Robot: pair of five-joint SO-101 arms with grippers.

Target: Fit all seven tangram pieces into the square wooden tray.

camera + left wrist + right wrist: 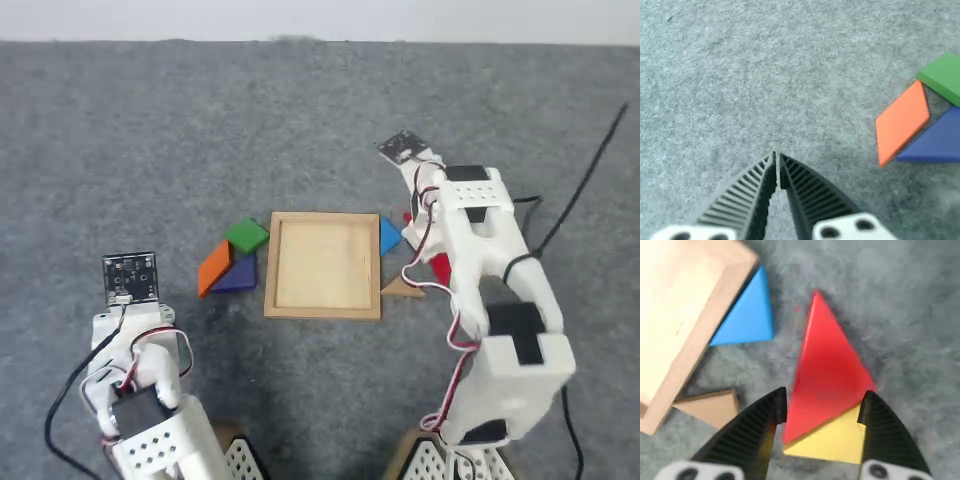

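The square wooden tray (271,262) lies mid-table with nothing in it. To its left sit a green square (246,235), an orange parallelogram (213,266) and a dark blue triangle (238,275). To its right lie a light blue triangle (389,234), a tan triangle (402,288) and a red triangle (439,267). In the right wrist view my right gripper (822,402) stands open over the red triangle (827,370), which rests partly on a yellow piece (835,440). My left gripper (777,159) is shut over bare carpet, left of the orange parallelogram (902,121).
Grey carpet covers the whole table. The right arm (480,260) stretches over the pieces right of the tray and hides part of them. The left arm (140,390) stays at the near left. Open carpet lies beyond the tray.
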